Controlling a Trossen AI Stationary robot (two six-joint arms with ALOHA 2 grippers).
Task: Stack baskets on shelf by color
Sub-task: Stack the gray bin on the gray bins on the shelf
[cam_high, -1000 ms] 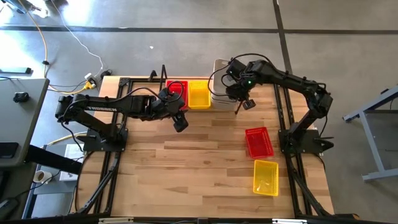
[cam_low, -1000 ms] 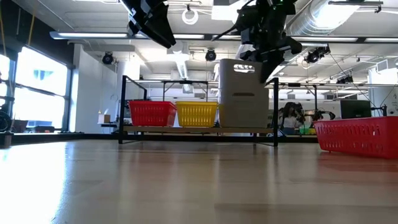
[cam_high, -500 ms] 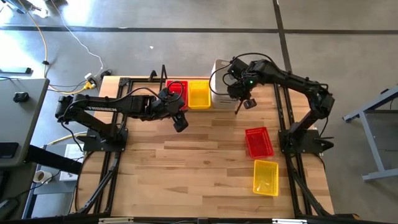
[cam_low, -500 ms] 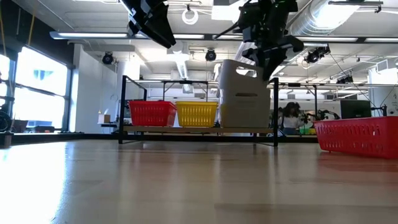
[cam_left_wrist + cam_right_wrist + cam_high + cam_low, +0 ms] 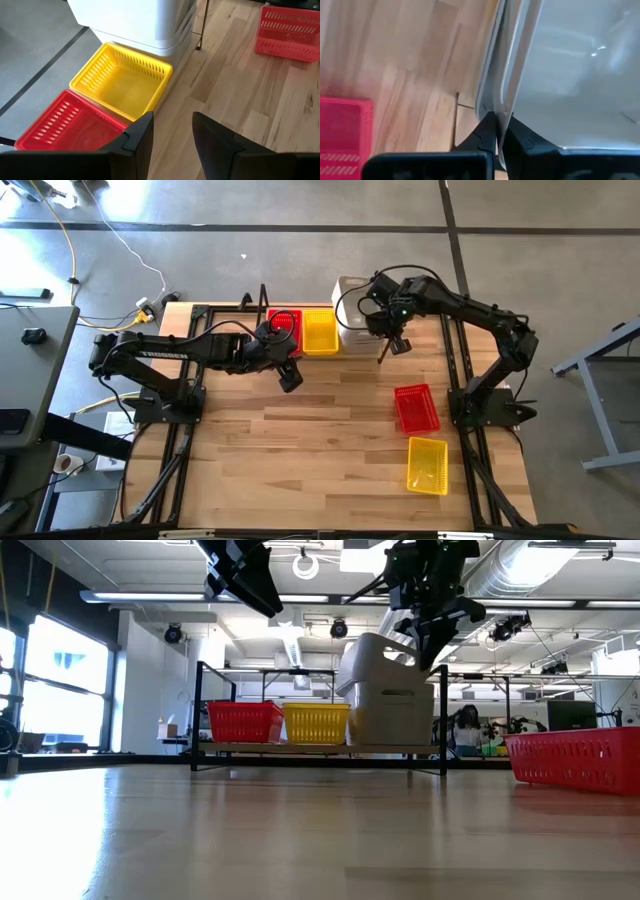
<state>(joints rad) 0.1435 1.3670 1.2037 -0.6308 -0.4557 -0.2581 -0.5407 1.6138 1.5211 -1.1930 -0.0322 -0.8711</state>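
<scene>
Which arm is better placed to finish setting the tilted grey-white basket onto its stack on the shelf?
Right. The right gripper is shut on the grey-white basket's rim, above the stack at the shelf. The left gripper hangs open and empty near the yellow basket.

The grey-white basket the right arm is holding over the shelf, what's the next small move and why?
Probably level it and lower it. The right gripper pinches the rim of the top grey-white basket, which sits tilted on the grey-white stack at the shelf's end; the left gripper hovers open nearby.
</scene>
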